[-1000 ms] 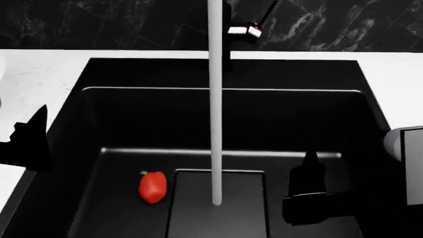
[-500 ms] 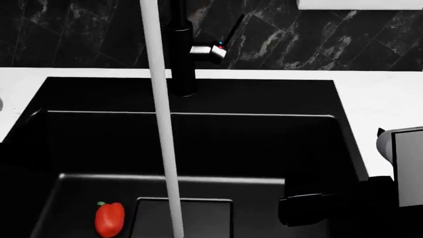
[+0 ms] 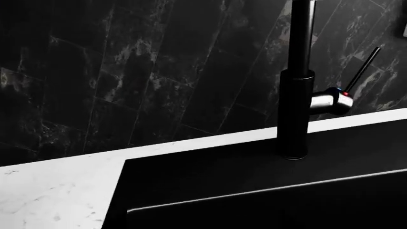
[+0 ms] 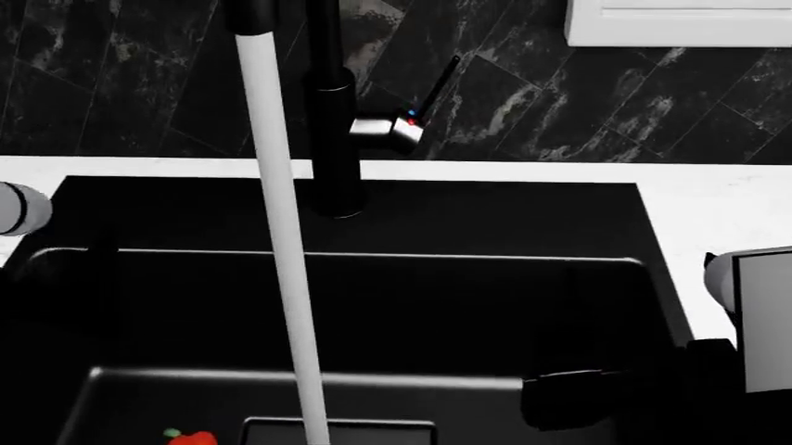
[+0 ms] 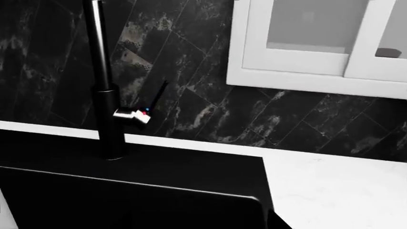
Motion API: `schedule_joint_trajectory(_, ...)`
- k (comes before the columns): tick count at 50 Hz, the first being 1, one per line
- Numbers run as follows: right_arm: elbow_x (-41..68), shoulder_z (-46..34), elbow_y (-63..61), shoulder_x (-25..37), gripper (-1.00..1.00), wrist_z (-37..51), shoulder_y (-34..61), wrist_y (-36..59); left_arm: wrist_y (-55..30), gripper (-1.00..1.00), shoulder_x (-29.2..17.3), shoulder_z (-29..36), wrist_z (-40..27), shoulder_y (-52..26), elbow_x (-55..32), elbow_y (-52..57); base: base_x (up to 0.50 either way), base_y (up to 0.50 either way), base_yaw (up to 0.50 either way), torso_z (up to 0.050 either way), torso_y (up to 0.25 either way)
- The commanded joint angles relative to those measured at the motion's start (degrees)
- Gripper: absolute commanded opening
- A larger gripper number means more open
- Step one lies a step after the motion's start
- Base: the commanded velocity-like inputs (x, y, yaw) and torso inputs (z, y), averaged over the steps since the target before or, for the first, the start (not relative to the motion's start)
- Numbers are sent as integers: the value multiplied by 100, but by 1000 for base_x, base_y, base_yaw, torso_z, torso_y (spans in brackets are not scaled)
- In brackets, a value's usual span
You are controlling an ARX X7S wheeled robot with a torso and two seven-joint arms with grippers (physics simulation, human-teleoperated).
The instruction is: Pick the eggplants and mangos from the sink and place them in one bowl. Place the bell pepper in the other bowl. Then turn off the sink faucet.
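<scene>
The sink faucet (image 4: 334, 139) stands behind the black sink (image 4: 495, 199), with its silver side piece (image 4: 386, 130) and thin lever (image 4: 436, 85) angled up to the right. A white water stream (image 4: 278, 241) falls into the basin. Only the top of the red bell pepper (image 4: 192, 438) shows at the bottom edge. My right gripper (image 4: 572, 399) is a dark shape low in the basin's right side; its jaws blend into the black. My left gripper is lost in the dark at the basin's left. Both wrist views show the faucet (image 3: 297, 95) (image 5: 108, 119). Eggplants, mangos and bowls are out of view.
White counter (image 4: 724, 209) borders the sink at the back and right. Dark marble wall tiles (image 4: 111, 83) rise behind it. A white window frame (image 5: 311, 52) sits on the wall to the right of the faucet. My left arm's white link (image 4: 19, 209) shows at the left edge.
The head view has risen and shifted: faucet and wall now fill the top, and the bell pepper has slid to the bottom edge. The right gripper stays at lower right.
</scene>
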Motion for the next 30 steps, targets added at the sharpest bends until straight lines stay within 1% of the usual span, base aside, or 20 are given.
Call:
schedule_joint_trajectory(1,11,72,39,-48,100,-18,-196,-81,-656,100,545,281,-249,-634,-805,-542,0,0,0,0,0)
schedule_joint_trajectory(2,13,85,26,-40,100,-15,-215,-96,-589,100,575,314,-155,-632,-666,-530,0,0,0,0,0)
schedule_joint_trajectory(3,20,90,29,-38,100,-7,-227,-102,-699,100,611,453,41,-663,-689,-531,0,0,0,0,0)
schedule_joint_trajectory(6,58,108,43,-22,100,4,-287,-127,-853,100,836,535,-200,-731,-923,-1005,0,0,0,0,0)
schedule_joint_trajectory(8,86,109,50,-18,100,8,-277,-118,-900,100,958,627,-99,-833,-887,-1272,0,0,0,0,0)
schedule_joint_trajectory(9,83,101,65,-24,100,3,-276,-113,-1029,100,1082,619,-95,-880,-1238,-1588,0,0,0,0,0)
schedule_joint_trajectory(12,91,86,76,-37,100,11,-278,-102,-1122,100,1237,674,-96,-975,-1388,-2040,0,0,0,0,0)
schedule_joint_trajectory(13,101,70,89,-53,100,17,-270,-90,-1082,100,1350,660,-190,-947,-1458,-2270,0,0,0,0,0)
schedule_joint_trajectory(15,101,52,100,-69,100,16,-271,-79,-1074,100,1466,758,-118,-909,-1391,-2487,0,0,0,0,0)
schedule_joint_trajectory(16,91,40,116,-85,100,7,-269,-76,-1008,100,1492,861,99,-935,-1157,-2543,0,0,0,0,0)
schedule_joint_trajectory(17,88,11,157,-116,100,-9,-223,-46,-990,100,1590,1001,292,-1053,-932,-2931,0,0,0,0,0)
schedule_joint_trajectory(20,128,-40,185,-150,100,17,-93,42,-946,100,1790,1223,638,-1181,-640,-3672,0,0,0,0,0)
schedule_joint_trajectory(25,79,-70,223,-193,100,-16,-166,19,-744,100,2001,1440,920,-1081,-324,-4254,0,0,0,0,0)
schedule_joint_trajectory(30,94,-106,247,-221,100,-24,-130,57,-574,100,2099,1575,1209,-1027,-105,-4741,0,0,0,0,0)
